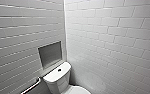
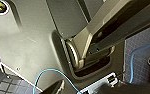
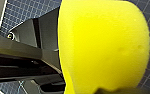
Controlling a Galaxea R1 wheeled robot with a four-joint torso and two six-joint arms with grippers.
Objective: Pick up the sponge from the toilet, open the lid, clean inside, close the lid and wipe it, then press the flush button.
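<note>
Right gripper (image 3: 111, 91) clamped on the yellow sponge (image 3: 103, 47), held above dark tiled floor (image 3: 23, 12); the left gripper is open. Ahead, the toilet (image 1: 56, 79) stands in a white-tiled corner, flush button (image 1: 59, 70) on its tank top, below a wall niche (image 1: 50, 54)

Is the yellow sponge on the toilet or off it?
Off it. The sponge hangs right by the right wrist camera, with blue checked floor behind it; the toilet carries no yellow thing.
</note>
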